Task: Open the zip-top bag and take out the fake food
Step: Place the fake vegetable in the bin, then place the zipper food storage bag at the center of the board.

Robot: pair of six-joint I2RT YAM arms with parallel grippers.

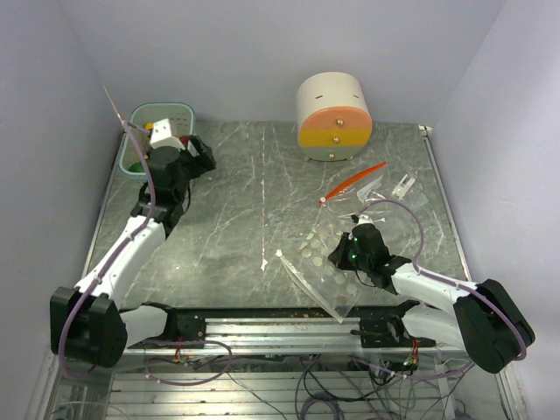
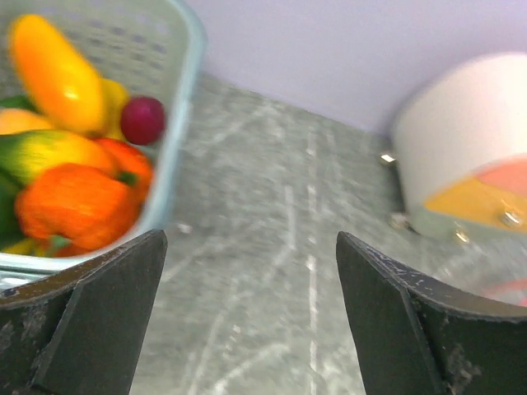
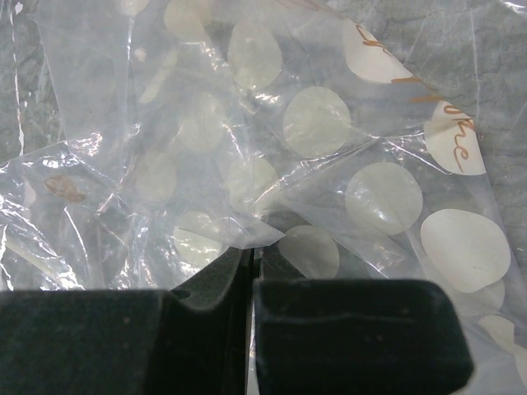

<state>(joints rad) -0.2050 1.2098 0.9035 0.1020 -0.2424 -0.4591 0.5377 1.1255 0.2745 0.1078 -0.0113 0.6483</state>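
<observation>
My left claw stands spread wide and empty just beside the green basket, where the fake food lies heaped. I judge it is placed there for dropping pieces off. My right claw is pressed together, pinching the film of the zip-top bag to hold it low on the table. The bag looks empty. The cream-and-orange container stands at the far edge, well apart from both arms, blocking nothing.

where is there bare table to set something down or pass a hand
Free: the middle of the table, near edge to the round container, between the left arm and zip-top bag; also the back strip between basket and container. Crowded: right side, around the bag and right gripper.
</observation>
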